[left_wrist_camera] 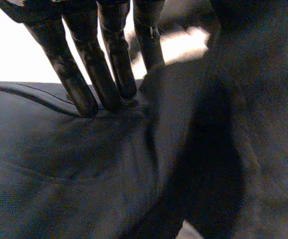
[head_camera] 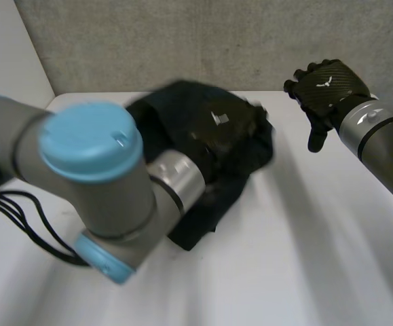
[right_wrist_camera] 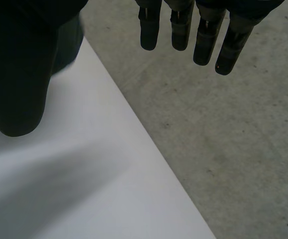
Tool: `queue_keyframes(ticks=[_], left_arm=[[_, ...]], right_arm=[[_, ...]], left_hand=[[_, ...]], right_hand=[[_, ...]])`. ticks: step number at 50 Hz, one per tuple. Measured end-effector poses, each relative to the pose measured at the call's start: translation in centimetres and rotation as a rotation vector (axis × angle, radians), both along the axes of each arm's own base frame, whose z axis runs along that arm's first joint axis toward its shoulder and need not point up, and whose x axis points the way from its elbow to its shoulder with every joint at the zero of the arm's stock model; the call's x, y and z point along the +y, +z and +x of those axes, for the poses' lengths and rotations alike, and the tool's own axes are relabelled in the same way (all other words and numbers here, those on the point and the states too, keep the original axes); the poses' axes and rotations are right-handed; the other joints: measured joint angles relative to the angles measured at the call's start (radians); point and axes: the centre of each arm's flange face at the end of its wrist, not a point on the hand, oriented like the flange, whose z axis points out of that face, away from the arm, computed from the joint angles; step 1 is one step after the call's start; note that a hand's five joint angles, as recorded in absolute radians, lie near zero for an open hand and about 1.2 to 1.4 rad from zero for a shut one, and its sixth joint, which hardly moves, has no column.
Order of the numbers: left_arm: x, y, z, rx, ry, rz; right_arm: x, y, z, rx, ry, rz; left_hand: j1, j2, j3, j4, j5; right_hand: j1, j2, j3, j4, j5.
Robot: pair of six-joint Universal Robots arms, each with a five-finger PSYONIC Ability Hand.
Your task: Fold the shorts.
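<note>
The white table (head_camera: 305, 258) is filling the lower two thirds of the head view, with a grey wall (head_camera: 182, 41) running across the top. The left arm (head_camera: 87, 170) is reaching in from the lower left towards the centre. The dark shorts (head_camera: 206, 207) are held up bunched above the table at upper centre, one part trailing down towards the middle of the frame. The left hand (head_camera: 223, 136) is holding them and moving fast. In its wrist view, its straight fingers (left_wrist_camera: 79, 89) are pressing their tips into the cloth beside a raised fold. The right hand (head_camera: 326, 87) is hovering at upper right, apart from the shorts, its fingers (right_wrist_camera: 206, 40) hanging relaxed and holding nothing.
</note>
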Motion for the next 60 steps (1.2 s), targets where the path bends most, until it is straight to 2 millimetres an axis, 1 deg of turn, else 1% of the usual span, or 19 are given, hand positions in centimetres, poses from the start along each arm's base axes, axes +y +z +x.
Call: queue_keyframes(ticks=[1,4,7,11,16,18,21,25,28,29,31,32,36,37,41,42,47,52,60], left_arm=[[0.3,-0.4,-0.1,-0.013,-0.009,0.01],[1.3,-1.4,0.0,-0.056,-0.028,0.037],[1.4,-0.9,0.4,-0.067,-0.019,0.039],[0.1,1.7,2.5,-0.046,0.05,0.015],[-1.7,5.7,5.9,0.014,0.163,-0.037],[-2.2,6.7,7.0,0.032,0.197,-0.055],[-3.0,7.8,8.6,0.051,0.245,-0.077],[-4.3,8.1,10.3,0.054,0.306,-0.083],[-5.1,7.6,11.1,0.045,0.338,-0.074],[-5.6,7.0,11.4,0.033,0.355,-0.059],[-6.2,6.1,11.7,0.017,0.376,-0.04],[-6.9,4.8,12.0,-0.006,0.406,-0.011],[-8.2,2.2,13.0,-0.057,0.502,0.052],[-8.8,1.1,13.6,-0.078,0.556,0.078],[-9.6,-1.4,15.2,-0.128,0.68,0.135],[-9.6,-1.6,15.3,-0.133,0.689,0.14],[-9.8,-3.7,16.5,-0.169,0.754,0.187],[-9.9,-5.5,16.9,-0.188,0.74,0.224],[-8.9,-7.0,15.9,-0.213,0.647,0.269]], right_arm=[[-0.1,0.1,-0.1,-0.001,-0.004,-0.003],[-0.3,0.3,-0.3,-0.006,-0.016,-0.014],[-0.5,0.4,-0.4,-0.008,-0.023,-0.019],[-0.8,0.6,-0.6,-0.015,-0.031,-0.027],[-0.7,0.9,-0.6,-0.043,-0.03,-0.021],[-0.6,1.0,-0.6,-0.058,-0.03,-0.015],[-0.3,1.2,-0.5,-0.091,-0.03,0.003],[0.4,1.0,-0.3,-0.133,-0.023,0.056],[1.0,0.8,0.1,-0.16,-0.008,0.1],[1.7,0.5,0.6,-0.185,0.014,0.141],[2.1,0.2,1.0,-0.201,0.031,0.168],[3.0,-0.6,1.9,-0.236,0.073,0.235],[4.3,-2.2,3.7,-0.273,0.138,0.331],[4.8,-2.9,4.4,-0.281,0.163,0.361],[6.4,-4.4,6.4,-0.272,0.229,0.408],[6.6,-4.6,6.6,-0.27,0.236,0.411],[9.2,-6.3,8.3,-0.201,0.31,0.434],[11.6,-7.2,8.2,-0.089,0.362,0.411],[14.1,-8.6,5.9,0.163,0.424,0.326]], left_hand=[[-0.055,-0.057,-0.066,-0.065,-0.066],[-0.093,-0.128,-0.14,-0.133,-0.141],[-0.102,-0.141,-0.155,-0.147,-0.158],[-0.105,-0.149,-0.155,-0.152,-0.16],[-0.135,-0.171,-0.177,-0.175,-0.182],[-0.145,-0.181,-0.187,-0.187,-0.193],[-0.165,-0.2,-0.208,-0.207,-0.213],[-0.17,-0.209,-0.216,-0.218,-0.223],[-0.17,-0.209,-0.216,-0.218,-0.223],[-0.171,-0.209,-0.216,-0.218,-0.223],[-0.171,-0.209,-0.216,-0.218,-0.223],[-0.171,-0.209,-0.216,-0.218,-0.223],[-0.171,-0.209,-0.216,-0.218,-0.223],[-0.171,-0.209,-0.216,-0.218,-0.223],[-0.171,-0.209,-0.216,-0.218,-0.223],[-0.171,-0.209,-0.216,-0.218,-0.223],[-0.171,-0.209,-0.216,-0.218,-0.223],[-0.17,-0.209,-0.216,-0.218,-0.223],[-0.168,-0.207,-0.214,-0.216,-0.209]], right_hand=[[0.0,0.0,0.0,0.0,0.0],[0.0,0.0,0.0,0.0,0.0],[0.0,0.0,0.0,0.0,0.0],[0.0,0.0,0.0,0.0,0.0],[0.0,0.0,0.0,0.0,0.0],[0.0,0.0,0.0,0.0,0.0],[0.0,0.0,0.0,0.0,0.0],[0.0,0.0,0.0,0.0,0.0],[0.0,0.0,0.0,0.0,0.0],[0.0,0.0,0.0,0.0,0.0],[0.0,0.0,0.0,0.0,0.0],[0.0,0.0,0.0,0.0,0.0],[0.0,0.0,0.0,0.0,0.0],[0.0,0.0,0.0,0.0,0.0],[0.0,0.0,0.0,0.0,0.0],[0.0,0.0,0.0,0.0,0.0],[0.0,0.0,0.0,0.0,0.0],[0.0,0.0,0.0,0.0,0.0],[0.0,0.002,0.004,0.0,0.0]])
